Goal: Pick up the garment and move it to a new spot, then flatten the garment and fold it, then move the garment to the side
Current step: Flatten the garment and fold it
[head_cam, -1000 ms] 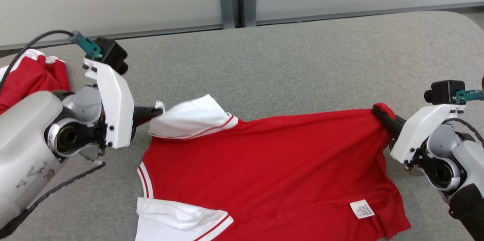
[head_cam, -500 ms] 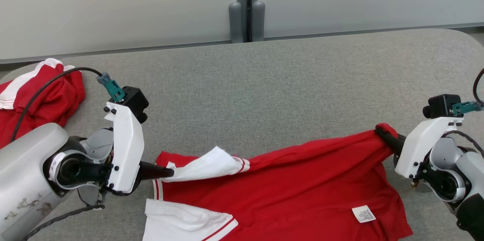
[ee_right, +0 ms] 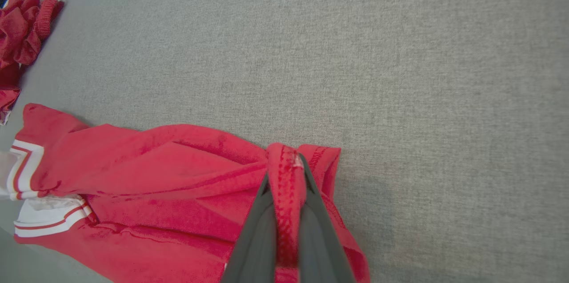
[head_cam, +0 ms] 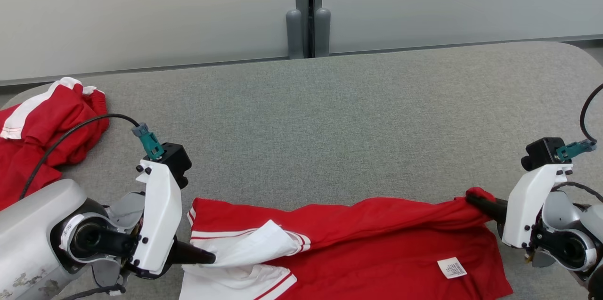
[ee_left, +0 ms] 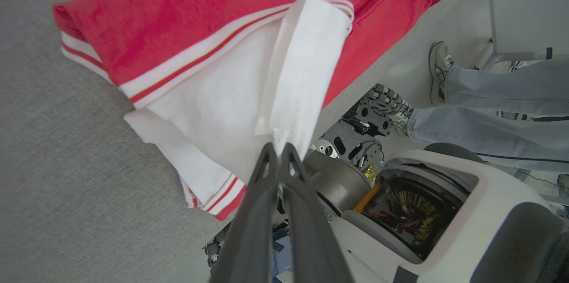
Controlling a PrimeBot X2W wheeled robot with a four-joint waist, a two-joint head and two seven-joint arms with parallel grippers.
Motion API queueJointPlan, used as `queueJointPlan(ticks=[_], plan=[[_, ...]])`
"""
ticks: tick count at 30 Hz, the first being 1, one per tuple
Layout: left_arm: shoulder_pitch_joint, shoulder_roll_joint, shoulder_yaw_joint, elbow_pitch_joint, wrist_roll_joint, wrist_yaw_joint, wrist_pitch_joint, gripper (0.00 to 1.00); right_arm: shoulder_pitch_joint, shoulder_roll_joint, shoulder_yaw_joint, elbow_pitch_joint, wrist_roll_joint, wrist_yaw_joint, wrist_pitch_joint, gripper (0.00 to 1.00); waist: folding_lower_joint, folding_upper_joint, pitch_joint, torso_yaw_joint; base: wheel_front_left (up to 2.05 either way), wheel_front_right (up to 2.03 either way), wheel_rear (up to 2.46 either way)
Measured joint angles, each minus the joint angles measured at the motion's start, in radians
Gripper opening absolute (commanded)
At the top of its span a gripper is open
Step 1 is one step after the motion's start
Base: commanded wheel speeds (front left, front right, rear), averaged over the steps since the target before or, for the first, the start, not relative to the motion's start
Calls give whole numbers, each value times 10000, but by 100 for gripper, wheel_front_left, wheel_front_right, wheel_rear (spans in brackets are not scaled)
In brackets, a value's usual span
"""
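Shirt at counter's near edge, long axis spanning gripper to gripper. Left gripper pinches white sleeve; right gripper pinches red hem corner. Held edge lies just over the lower layer.

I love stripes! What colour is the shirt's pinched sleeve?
The sleeve is white, edged with thin red stripes, clearest in the left wrist view.

Near hem of garment below head view's edge; label print illegible.

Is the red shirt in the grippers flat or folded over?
Partly folded: left gripper and right gripper hold the red shirt, far edge doubled over its lower layer.
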Motion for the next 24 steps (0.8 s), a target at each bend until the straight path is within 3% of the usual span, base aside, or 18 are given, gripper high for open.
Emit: queueJointPlan(ticks=[9,20,22,23,24], plan=[[176,163,-44,-249,-100,169,142,0,75,-439,499,-150,385,0,1241,0,0,0,-91,-39,0,0,0],[390,153,-109,-265,-98,261,339,0,65,-324,859,-73,299,0,1461,0,0,0,17,-39,0,0,0],[407,148,-113,-219,-88,265,337,0,62,-290,886,-56,265,0,1452,17,0,0,46,-41,0,0,0],[429,140,-121,-180,-77,265,336,0,61,-268,907,-40,236,0,1450,36,0,0,53,-46,0,0,0],[462,128,-127,-136,-58,261,330,14,61,-242,922,-6,228,0,1450,53,0,0,59,-52,0,0,0]])
